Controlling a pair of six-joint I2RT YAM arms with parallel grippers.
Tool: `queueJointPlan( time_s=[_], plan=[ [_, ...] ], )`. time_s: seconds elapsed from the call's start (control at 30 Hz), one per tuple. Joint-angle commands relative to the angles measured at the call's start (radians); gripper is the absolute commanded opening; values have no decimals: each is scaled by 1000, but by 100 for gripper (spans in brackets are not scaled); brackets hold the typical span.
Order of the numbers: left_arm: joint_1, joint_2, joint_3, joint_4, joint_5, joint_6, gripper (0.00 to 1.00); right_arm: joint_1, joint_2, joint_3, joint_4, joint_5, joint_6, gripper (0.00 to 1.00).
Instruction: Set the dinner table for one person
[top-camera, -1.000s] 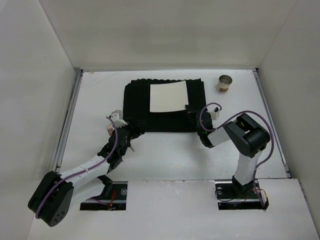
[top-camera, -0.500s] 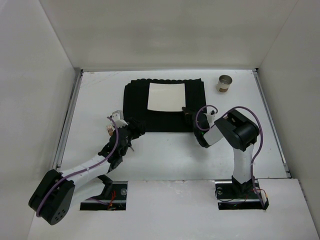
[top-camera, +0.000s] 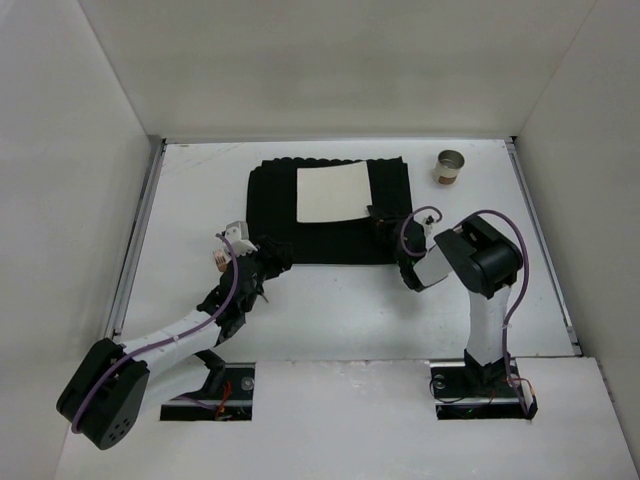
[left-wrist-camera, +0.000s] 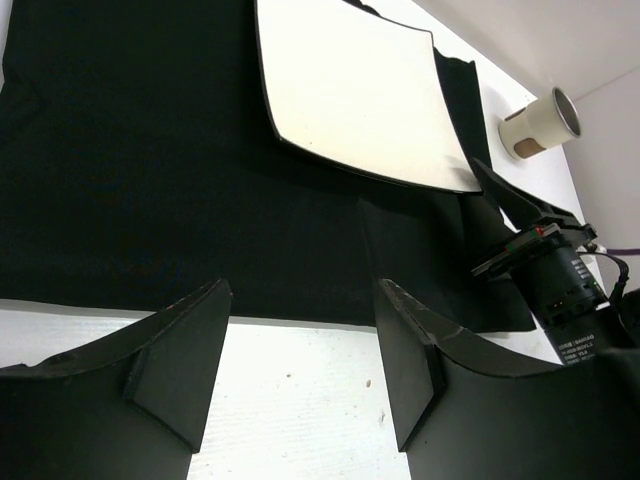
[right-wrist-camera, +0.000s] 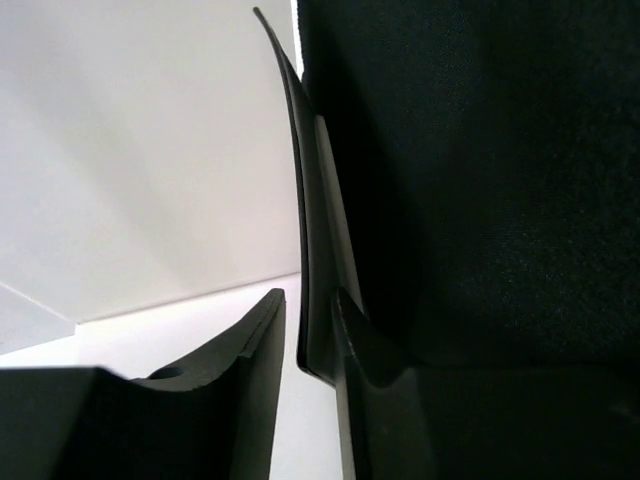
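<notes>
The white dinner table carries a black cloth placemat at the back middle, with a white square plate on its back half. My right gripper is at the plate's near right corner. In the right wrist view its jaws are slightly open around the plate's thin rim, beside the placemat. My left gripper is open and empty, just off the placemat's front left edge. In the left wrist view it sits over bare table, with the plate ahead.
A small metal cup stands at the back right of the table, also in the left wrist view. White walls close the table on three sides. The arm bases are at the near edge.
The plate has shifted slightly left and turned a little on the placemat, its right side swinging back. The right gripper moved with its corner. The left arm has barely moved.
</notes>
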Motion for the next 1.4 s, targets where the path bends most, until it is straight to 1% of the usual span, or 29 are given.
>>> queueJointPlan(
  time_s=[0.0,0.1,0.17,0.3,0.47,0.63,0.87,1.0,1.03,1.1,1.13,1.17,1.23,1.27,1.3,1.33,1.37],
  plan=[
    [-6,2,6,46,-17,10,57,-13,-55,3,109,-53,21,32],
    [-8,5,8,46,-17,10,57,-8,-52,11,69,-64,23,32],
    [-8,5,8,46,-17,10,57,-8,-51,6,53,-61,26,35],
    [-11,5,8,46,-17,7,57,-16,-52,-14,42,-64,29,42],
    [-20,8,11,48,-17,8,57,-22,-84,-37,-8,-61,18,54],
    [-20,5,11,48,-17,8,57,-42,-163,-61,-65,-53,-49,64],
    [-23,6,11,48,-21,11,57,-79,-284,-63,-244,-61,-169,71],
    [-23,6,11,48,-23,11,57,-88,-324,-80,-306,-59,-199,72],
    [-23,6,11,48,-24,11,57,-90,-342,-83,-315,-61,-221,71],
    [-23,6,9,48,-24,11,57,-91,-400,-81,-347,-67,-297,62],
    [-23,6,9,48,-24,11,57,-91,-440,-71,-387,-73,-346,53],
    [-23,6,9,48,-24,11,57,-94,-483,-54,-442,-84,-401,42],
    [-23,8,9,48,-24,11,57,-107,-578,6,-604,-101,-539,23],
    [-23,9,9,48,-24,11,56,-116,-624,41,-693,-98,-607,17],
    [-26,12,9,48,-23,11,55,-129,-662,82,-782,-96,-677,14],
    [-29,15,11,48,-21,13,51,-145,-686,121,-845,-93,-730,13],
    [-34,22,15,48,-21,14,44,-168,-704,173,-928,-93,-790,13]
  ],
)
